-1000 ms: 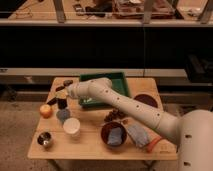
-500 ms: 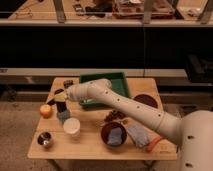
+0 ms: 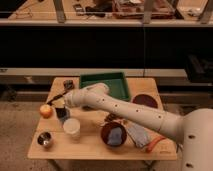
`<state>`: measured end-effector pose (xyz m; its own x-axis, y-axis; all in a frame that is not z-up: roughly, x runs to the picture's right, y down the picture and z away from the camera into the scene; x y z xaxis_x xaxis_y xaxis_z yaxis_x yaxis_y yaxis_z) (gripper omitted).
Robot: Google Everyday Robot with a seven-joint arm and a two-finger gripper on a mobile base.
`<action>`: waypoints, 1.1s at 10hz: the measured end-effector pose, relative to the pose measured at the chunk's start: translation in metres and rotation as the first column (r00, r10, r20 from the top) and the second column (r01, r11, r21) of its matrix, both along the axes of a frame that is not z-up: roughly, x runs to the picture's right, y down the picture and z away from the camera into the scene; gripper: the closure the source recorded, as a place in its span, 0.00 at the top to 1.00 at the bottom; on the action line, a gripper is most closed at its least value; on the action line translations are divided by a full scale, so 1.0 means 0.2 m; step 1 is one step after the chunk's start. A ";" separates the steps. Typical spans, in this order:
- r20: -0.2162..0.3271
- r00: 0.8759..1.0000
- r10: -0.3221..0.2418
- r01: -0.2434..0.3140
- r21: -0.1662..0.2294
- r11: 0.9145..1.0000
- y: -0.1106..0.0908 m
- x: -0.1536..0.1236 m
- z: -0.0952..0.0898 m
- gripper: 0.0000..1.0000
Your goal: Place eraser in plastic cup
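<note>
The plastic cup [image 3: 62, 113] is small, round and blue-grey, and stands at the table's left between an orange fruit and the white cup. My gripper [image 3: 58, 98] hangs just above it, slightly to its left, at the end of the white arm that reaches in from the lower right. Its dark fingers are shut. I cannot tell whether the eraser sits between them; no eraser shows clearly anywhere.
An orange fruit [image 3: 46, 110] lies left of the plastic cup. In front of it stand a white cup [image 3: 71, 127] and a shiny metal cup [image 3: 45, 139]. Also here are a green tray [image 3: 104, 82], a dark bowl [image 3: 114, 134], a red-brown bowl [image 3: 144, 101], a grey cloth [image 3: 138, 133] and a small dark object [image 3: 68, 83].
The gripper has shifted slightly to the front above the plastic cup. Nothing on the table has moved.
</note>
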<state>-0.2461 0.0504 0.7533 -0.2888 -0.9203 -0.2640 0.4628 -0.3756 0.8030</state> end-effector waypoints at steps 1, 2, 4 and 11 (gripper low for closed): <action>-0.001 1.000 0.001 -0.001 0.000 1.000 0.00 0.00 0.00 0.00; -0.003 1.000 0.003 -0.003 0.000 1.000 0.00 0.01 0.00 0.00; -0.001 1.000 0.001 -0.001 -0.001 1.000 0.00 0.00 0.00 0.00; 0.033 0.999 -0.038 0.037 0.015 0.999 -0.06 -0.02 0.01 0.00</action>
